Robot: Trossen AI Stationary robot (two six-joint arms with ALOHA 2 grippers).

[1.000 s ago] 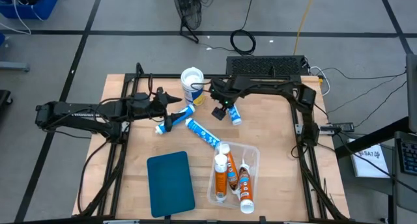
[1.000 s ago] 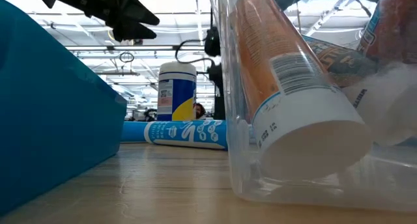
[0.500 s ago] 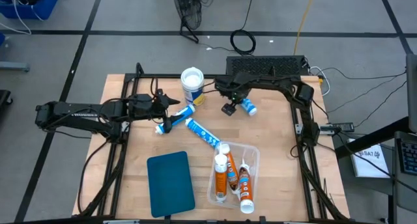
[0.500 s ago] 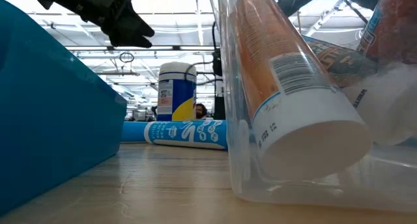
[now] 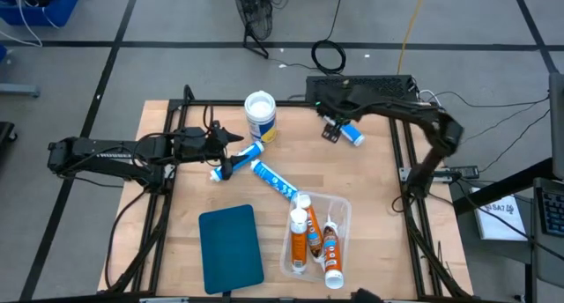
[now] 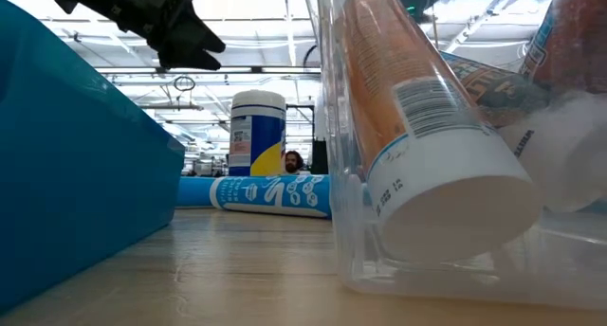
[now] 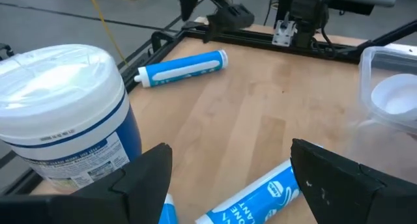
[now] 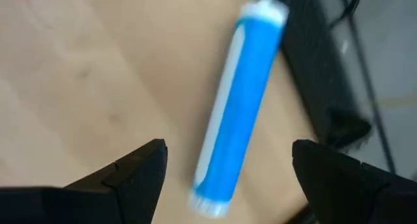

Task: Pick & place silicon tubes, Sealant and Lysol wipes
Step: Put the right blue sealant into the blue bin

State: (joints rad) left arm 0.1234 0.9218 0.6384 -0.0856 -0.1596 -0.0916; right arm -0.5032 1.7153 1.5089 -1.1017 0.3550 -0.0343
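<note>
- Clear plastic tray (image 5: 342, 217) lies nearest you on the pale wooden table (image 5: 370, 188); it holds orange sealant tubes (image 5: 300, 240), judged already placed, with a teal rectangular box (image 5: 231, 247) just beside it.
- Blue-and-white silicone tube (image 5: 273, 181) lies flat between the tray and the arms. A second blue tube (image 5: 238, 160) rests under the left gripper (image 5: 231, 141), whose jaws stand apart around nothing, apparently poised for a pick.
- Lysol wipes canister (image 5: 261, 115), with white lid and blue-and-yellow label, stands upright near the far edge, just beyond the left gripper and untouched.
- Right gripper (image 5: 332, 130) hangs at the far right with its fingers spread wide, poised for a pick; a third blue tube (image 5: 352, 133) lies just below it on the wood, not held.
- Your overhead view alone gives the whole layout. The low view shows the canister (image 6: 257, 134) upright behind a lying tube (image 6: 270, 195), and a person far behind.
- Your left wrist view shows the canister (image 7: 65, 116) close by; the right wrist view shows the third tube (image 8: 240, 103) between open fingers (image 8: 133, 172), clear of both.
</note>
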